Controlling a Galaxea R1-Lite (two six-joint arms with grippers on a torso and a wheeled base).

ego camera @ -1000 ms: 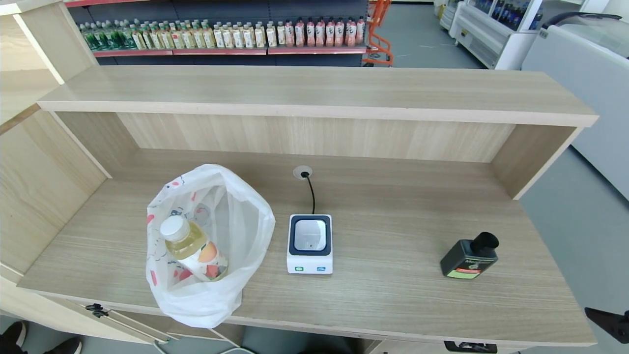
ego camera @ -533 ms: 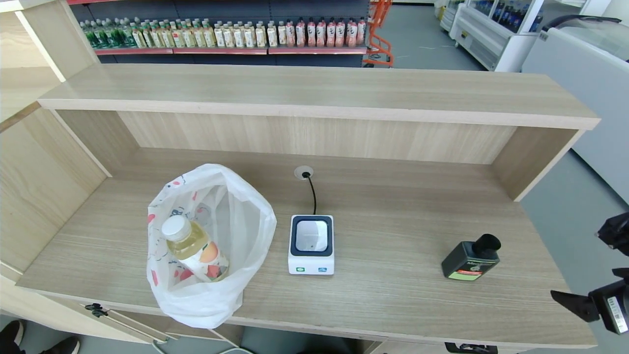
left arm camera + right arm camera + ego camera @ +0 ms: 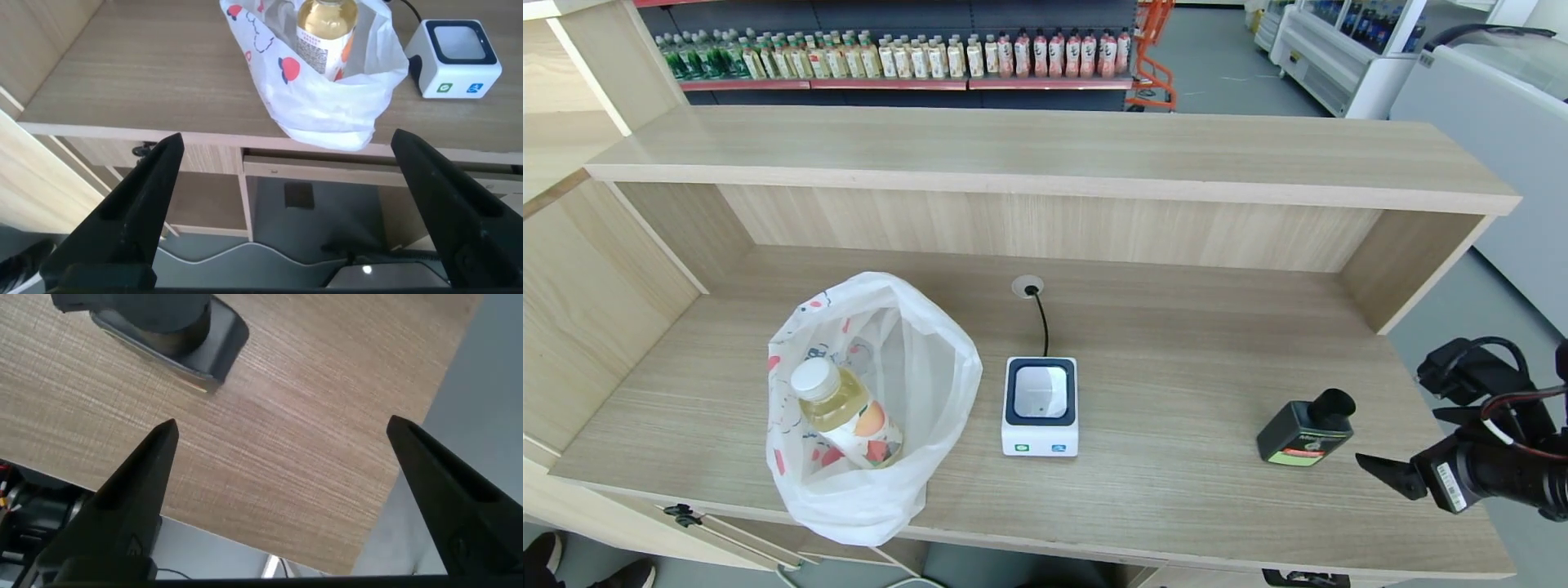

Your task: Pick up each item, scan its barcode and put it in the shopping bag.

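Observation:
A small black bottle (image 3: 1305, 429) with a black cap and a green and red label lies on the wooden counter (image 3: 1176, 351) at the right. My right gripper (image 3: 1414, 425) is open just to the right of it, above the counter's right end; the right wrist view has the black bottle (image 3: 155, 327) ahead of the gripper (image 3: 282, 433), nothing between the fingers. A white shopping bag (image 3: 915, 367) stands open at the left with a drink bottle (image 3: 837, 404) in it. The white scanner (image 3: 1039, 404) sits mid-counter. My left gripper (image 3: 286, 155) is open, low before the counter's front edge near the bag (image 3: 327, 98).
A black cable (image 3: 1041, 318) runs from the scanner to a hole in the counter. A raised wooden shelf (image 3: 1045, 155) walls the back and both sides. Drawers (image 3: 327, 167) sit under the front edge. Bare counter lies between scanner and black bottle.
My right arm has come in from the right edge and moved left towards the black bottle, its gripper open. The bag, scanner and bottles have not moved.

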